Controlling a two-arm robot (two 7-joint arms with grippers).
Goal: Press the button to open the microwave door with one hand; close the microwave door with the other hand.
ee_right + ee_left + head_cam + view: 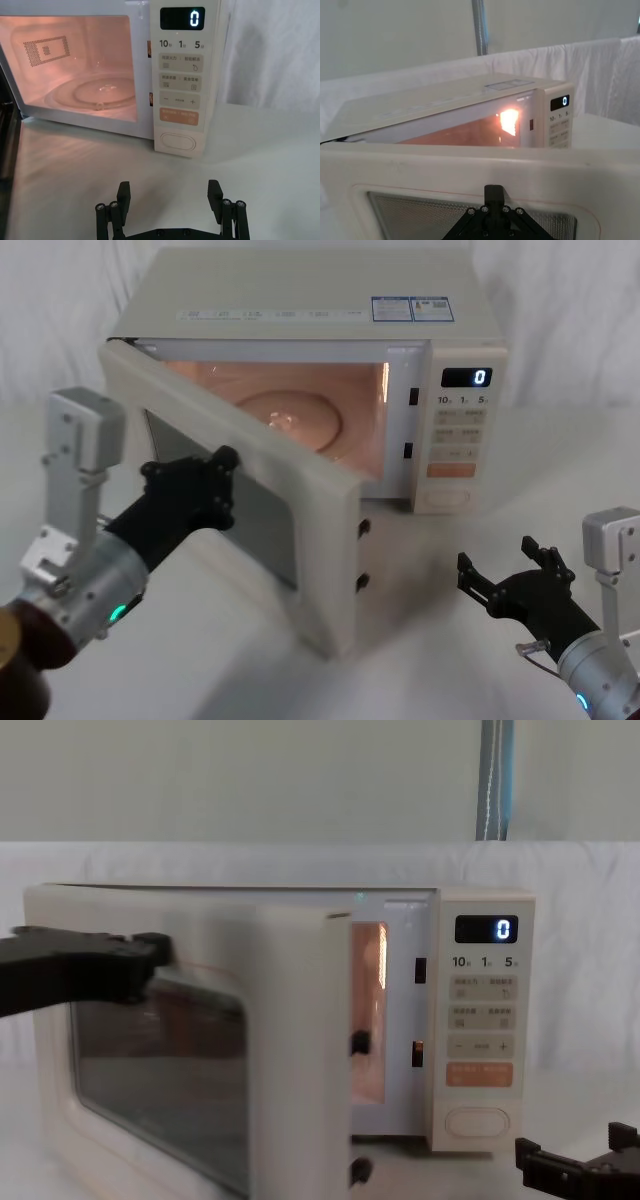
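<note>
Head view: left tool (222, 472) against half-open microwave door (250, 540) — grip unclear; right wrist view: right tool (170, 200) released, facing button (178, 141).

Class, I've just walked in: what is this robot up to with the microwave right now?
The microwave door stands partly open, the lit cavity showing behind it. The left gripper is against the door's outer face near the window, placed to push it shut. The right gripper hangs open low over the table in front of the control panel, clear of the oval button and touching nothing. So the door has been released and closing it is the step at hand.
</note>
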